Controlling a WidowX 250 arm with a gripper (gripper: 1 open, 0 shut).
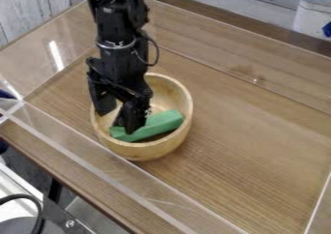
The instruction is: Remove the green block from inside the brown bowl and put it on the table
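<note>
A: Where's the green block (147,128)?
B: Lying flat inside the brown bowl (173,143); gripper (118,111) spread wide above its left end, empty.
A: Handling?
B: Probably light, rigid. Pinch across the narrow width, mid-length.

pale object (315,15) at far corner, black cables (19,211)

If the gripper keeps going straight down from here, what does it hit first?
Most likely the green block lying in the brown bowl; the open gripper hangs over its left end, though depth is hard to judge.
</note>
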